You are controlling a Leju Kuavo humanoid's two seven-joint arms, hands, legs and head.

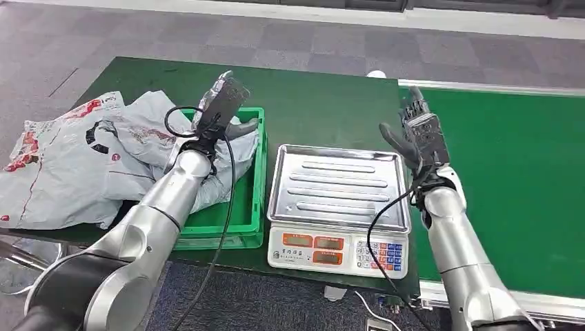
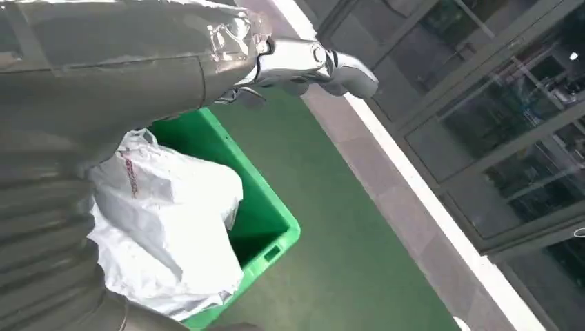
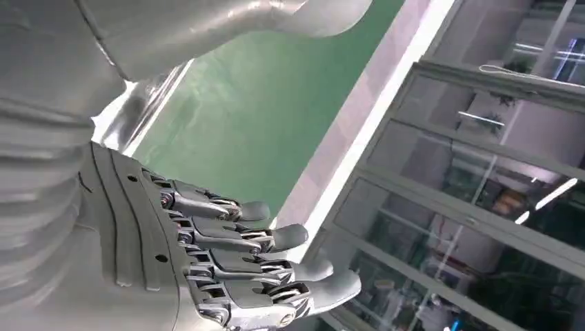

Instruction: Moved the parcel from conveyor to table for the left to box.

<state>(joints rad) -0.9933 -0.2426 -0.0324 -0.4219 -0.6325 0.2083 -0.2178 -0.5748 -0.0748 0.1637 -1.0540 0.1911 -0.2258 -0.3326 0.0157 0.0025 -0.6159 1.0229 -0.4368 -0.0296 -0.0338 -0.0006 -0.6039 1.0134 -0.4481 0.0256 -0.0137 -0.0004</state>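
A grey-white plastic parcel (image 1: 238, 155) (image 2: 165, 227) lies crumpled inside the green box (image 1: 254, 207) (image 2: 276, 231) on the left half of the table. My left hand (image 1: 224, 103) (image 2: 303, 65) hovers just above the box's far end, fingers apart, thumb stretched out, holding nothing. My right hand (image 1: 417, 127) (image 3: 227, 262) is raised upright between the scale and the conveyor belt (image 1: 517, 179), fingers extended and nothing in it.
A weighing scale with a steel tray (image 1: 338, 183) sits at the table's front, between the box and the conveyor. Several more grey parcel bags (image 1: 69, 158) are heaped at the left end of the green table (image 1: 317, 103). Glass walls stand beyond the floor.
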